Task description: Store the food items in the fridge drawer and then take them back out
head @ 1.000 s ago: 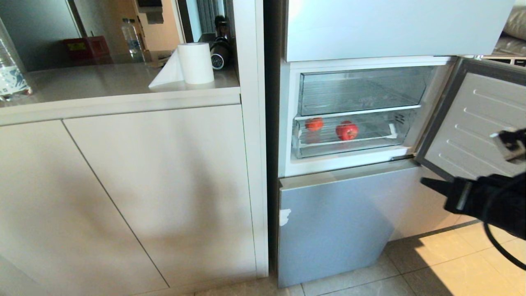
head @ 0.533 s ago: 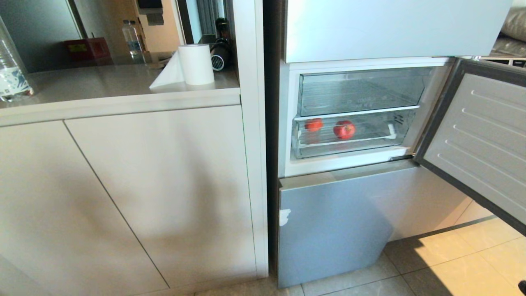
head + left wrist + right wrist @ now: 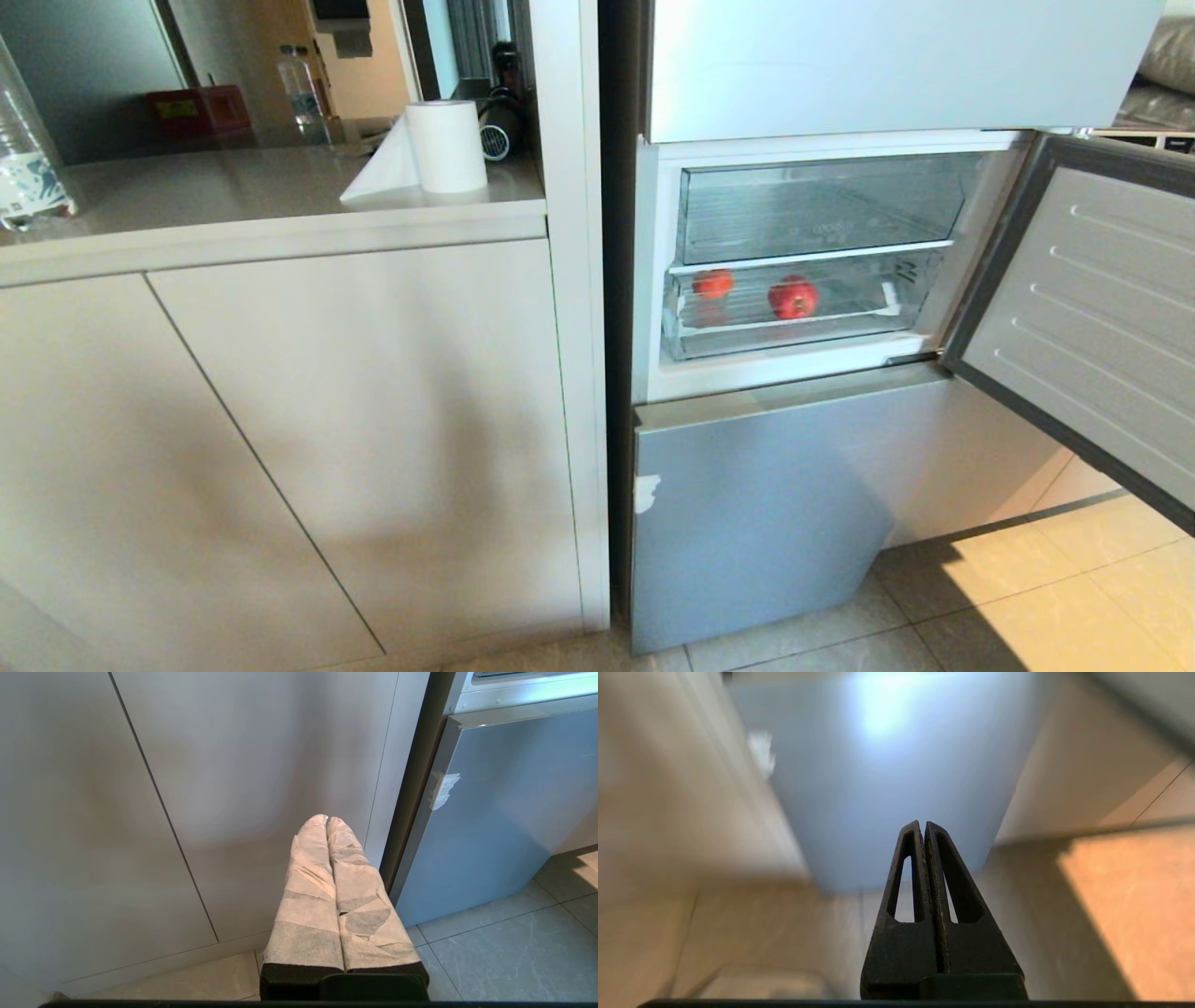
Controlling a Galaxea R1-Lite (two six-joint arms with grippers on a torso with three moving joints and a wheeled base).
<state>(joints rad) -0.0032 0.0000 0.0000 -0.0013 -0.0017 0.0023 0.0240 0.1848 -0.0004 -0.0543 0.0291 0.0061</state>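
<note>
Two food items lie inside the fridge drawer [image 3: 840, 329], the lower clear drawer of the open fridge: a larger glossy red fruit [image 3: 793, 297] near its middle and a smaller red piece [image 3: 713, 283] towards its left end. Neither gripper shows in the head view. The left gripper [image 3: 326, 819], its fingers wrapped in white tape, hangs low in front of the cabinet doors, shut and empty. In the right wrist view the black right gripper [image 3: 923, 824] is shut on nothing and points at the blue-grey lower fridge door [image 3: 887, 788] near the floor.
The fridge door [image 3: 1092, 317] stands swung open on the right. An empty clear upper drawer [image 3: 822, 205] sits above the lower one. Left of the fridge are beige cabinets [image 3: 327, 420] under a counter with a paper roll [image 3: 445, 145] and a water bottle [image 3: 23, 168].
The right arm, seen a second ago at the right edge of the head view in front of the open door, has dropped down out of that view. The red items stay in the drawer.
</note>
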